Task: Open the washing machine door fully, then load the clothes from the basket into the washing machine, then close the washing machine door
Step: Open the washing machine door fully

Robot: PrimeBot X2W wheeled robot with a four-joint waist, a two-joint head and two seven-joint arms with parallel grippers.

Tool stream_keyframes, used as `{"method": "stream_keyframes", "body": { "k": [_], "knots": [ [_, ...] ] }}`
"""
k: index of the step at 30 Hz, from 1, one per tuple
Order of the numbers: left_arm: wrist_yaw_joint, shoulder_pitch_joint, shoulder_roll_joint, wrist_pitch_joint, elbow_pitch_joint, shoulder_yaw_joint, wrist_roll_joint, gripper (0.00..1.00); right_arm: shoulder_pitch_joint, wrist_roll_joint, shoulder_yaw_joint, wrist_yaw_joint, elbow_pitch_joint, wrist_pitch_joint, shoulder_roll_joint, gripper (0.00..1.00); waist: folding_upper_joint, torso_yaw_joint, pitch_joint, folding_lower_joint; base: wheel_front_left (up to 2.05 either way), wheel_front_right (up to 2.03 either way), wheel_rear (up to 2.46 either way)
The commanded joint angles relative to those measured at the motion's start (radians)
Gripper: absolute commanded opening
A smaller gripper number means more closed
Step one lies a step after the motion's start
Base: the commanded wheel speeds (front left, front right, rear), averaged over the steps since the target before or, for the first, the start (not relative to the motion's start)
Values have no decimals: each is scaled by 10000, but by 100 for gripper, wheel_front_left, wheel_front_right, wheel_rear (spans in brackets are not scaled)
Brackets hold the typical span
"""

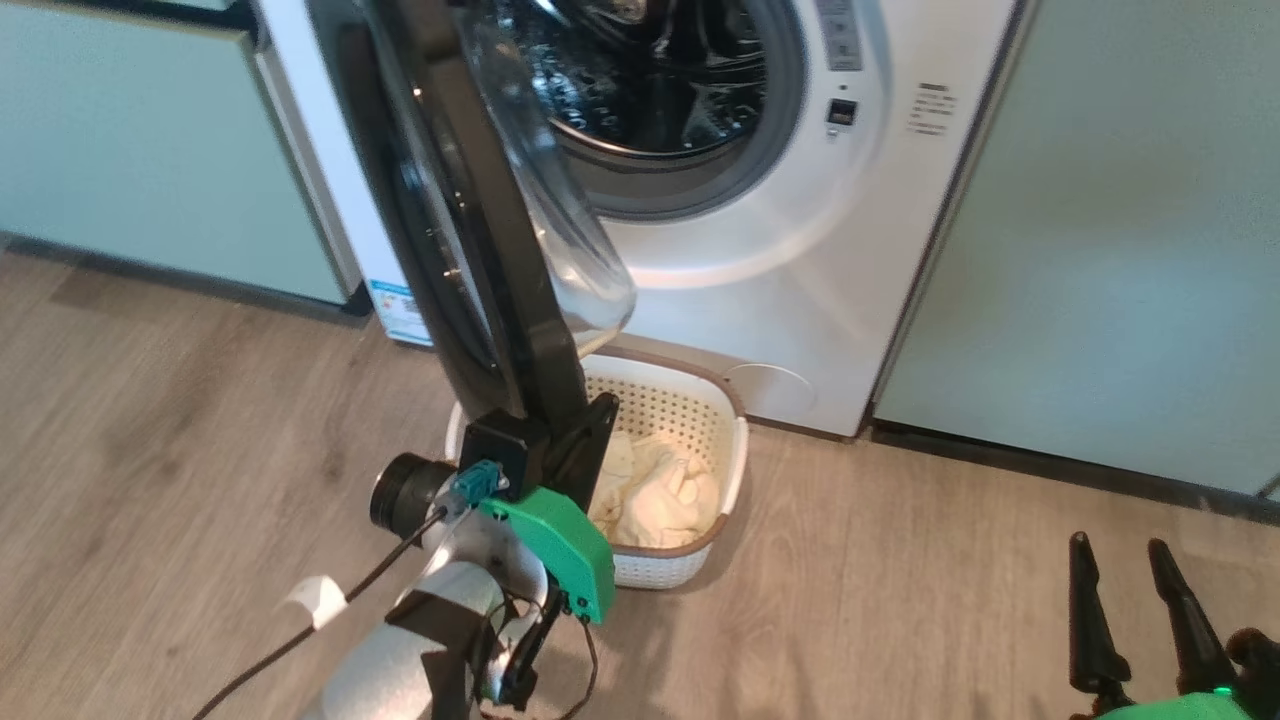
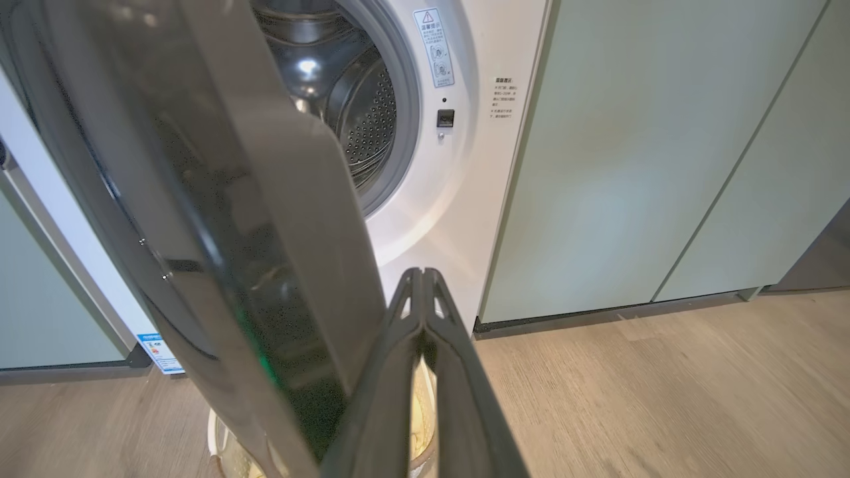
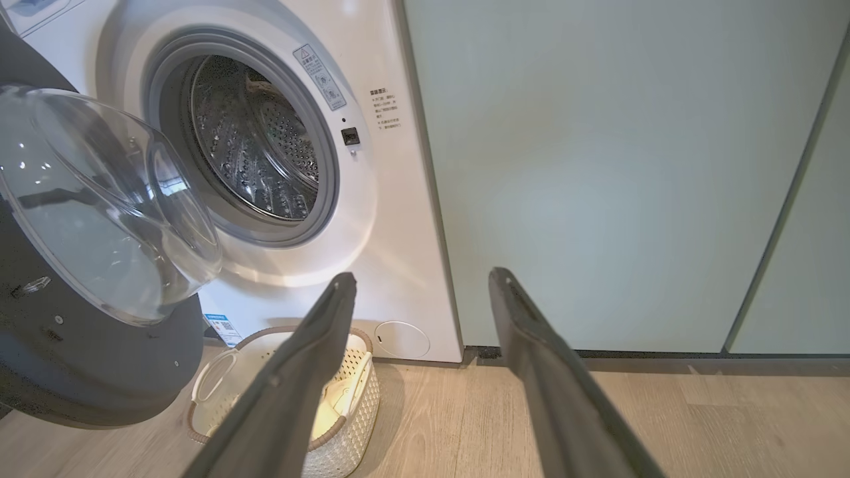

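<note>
The white washing machine (image 1: 800, 250) stands with its metal drum (image 1: 650, 70) exposed. Its washing machine door (image 1: 470, 200), black-rimmed with a clear glass bowl (image 3: 99, 212), swings out towards me, partly open. My left gripper (image 2: 420, 273) is shut and empty, its fingers lying right beside the door's free edge (image 2: 299, 232); I cannot tell whether they touch it. Under the door sits the basket (image 1: 735, 440) on the floor, holding the pale yellow clothes (image 1: 660, 495). My right gripper (image 1: 1118, 545) is open and empty, low at the right, well away from the basket (image 3: 352, 405).
Pale green cabinet doors flank the machine on the right (image 1: 1100, 250) and the left (image 1: 130, 150). Wood floor (image 1: 900, 600) stretches between the basket and my right gripper. My left forearm (image 1: 400, 660), with its cable, rises from the bottom edge.
</note>
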Motion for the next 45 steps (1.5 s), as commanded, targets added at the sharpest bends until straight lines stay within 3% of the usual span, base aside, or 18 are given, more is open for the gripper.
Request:
{"method": "stream_keyframes", "body": {
  "k": [1,10,27,45],
  "knots": [
    [112,-270,279,25,-415,299,32,0,-430,42,154,-29,-311,-95,-58,100,0,241,52,0,0,0,0],
    [182,-11,426,-6,-759,248,-32,0,-618,16,203,-29,-266,-95,-58,100,0,993,216,0,0,0,0],
    [383,-129,626,-181,-402,409,-143,0,-595,161,156,-29,-137,-95,-58,100,0,776,131,0,0,0,0],
    [900,383,938,-373,-855,599,-182,0,-421,57,89,-29,-215,-95,-58,100,0,2297,123,0,0,0,0]
  ]
}}
